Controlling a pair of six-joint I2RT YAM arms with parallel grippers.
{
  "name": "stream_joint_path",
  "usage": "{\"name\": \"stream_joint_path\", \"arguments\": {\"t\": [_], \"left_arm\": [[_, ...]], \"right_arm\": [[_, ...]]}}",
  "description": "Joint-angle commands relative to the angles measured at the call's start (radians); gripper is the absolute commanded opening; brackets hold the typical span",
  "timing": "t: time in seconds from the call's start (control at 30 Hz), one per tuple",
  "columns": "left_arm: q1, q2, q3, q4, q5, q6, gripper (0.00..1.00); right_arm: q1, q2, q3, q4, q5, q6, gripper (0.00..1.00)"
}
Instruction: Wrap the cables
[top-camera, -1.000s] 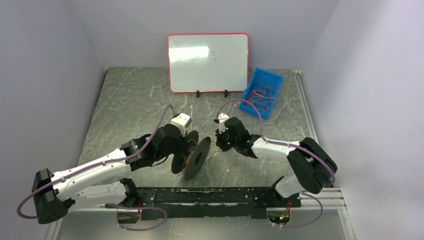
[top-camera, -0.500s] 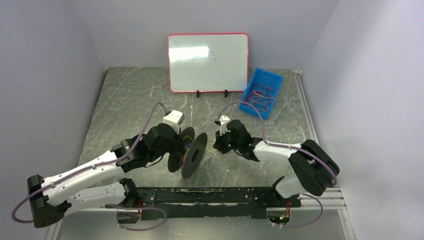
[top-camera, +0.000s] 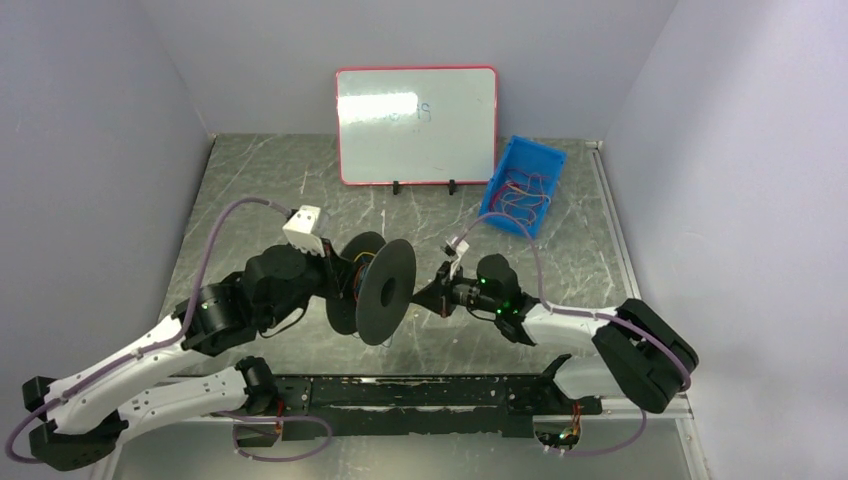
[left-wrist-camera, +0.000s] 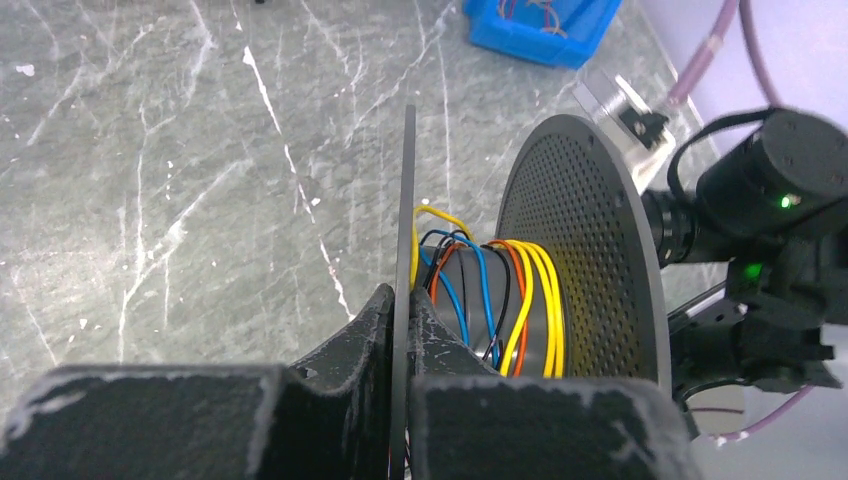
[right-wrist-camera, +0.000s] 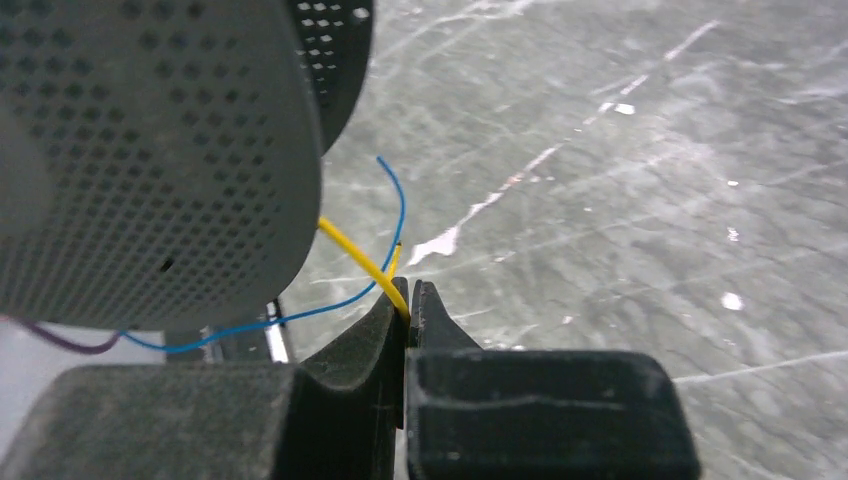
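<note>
A black spool (top-camera: 385, 292) with two perforated discs is held upright above the table. My left gripper (left-wrist-camera: 404, 300) is shut on the rim of one spool disc (left-wrist-camera: 407, 190). Yellow, orange, blue and black cables (left-wrist-camera: 520, 300) are wound on the spool's hub. My right gripper (right-wrist-camera: 410, 295) is shut on a thin yellow cable (right-wrist-camera: 355, 255) that runs from behind the spool disc (right-wrist-camera: 150, 150) to the jaws. A loose blue wire (right-wrist-camera: 390, 200) curls beside it. In the top view the right gripper (top-camera: 440, 290) sits just right of the spool.
A blue bin (top-camera: 522, 184) with more red and yellow wires stands at the back right. A red-framed whiteboard (top-camera: 416, 124) stands at the back. A black rail (top-camera: 420, 392) runs along the near edge.
The left arm has lifted and swung the spool up and back, turning it. The right gripper has risen and rolled over, still beside the spool.
</note>
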Motion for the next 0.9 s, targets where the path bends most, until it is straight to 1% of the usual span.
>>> {"name": "stream_joint_path", "arguments": {"t": [0.0,0.1,0.2,0.3,0.43,0.7,0.87], "left_arm": [[0.001,-0.080,0.081,0.209,-0.092,-0.082,0.07],[0.001,-0.109,0.061,0.284,-0.091,-0.104,0.07],[0.001,-0.135,0.037,0.367,-0.089,-0.121,0.07],[0.000,-0.157,0.010,0.441,-0.082,-0.134,0.07],[0.001,-0.166,-0.015,0.531,-0.070,-0.147,0.07],[0.000,-0.148,-0.041,0.668,-0.071,-0.160,0.07],[0.000,-0.118,-0.032,0.715,-0.071,-0.148,0.07]], "right_arm": [[0.014,-0.038,-0.121,0.181,-0.073,0.114,0.02],[0.041,-0.072,-0.148,0.304,-0.107,0.176,0.04],[0.089,-0.118,-0.145,0.359,-0.101,0.208,0.04],[0.154,-0.167,-0.115,0.338,-0.071,0.196,0.04],[0.236,-0.188,-0.081,0.328,-0.038,0.186,0.06],[0.311,-0.190,-0.090,0.383,0.010,0.198,0.10],[0.344,-0.160,-0.100,0.441,0.032,0.209,0.11]]}}
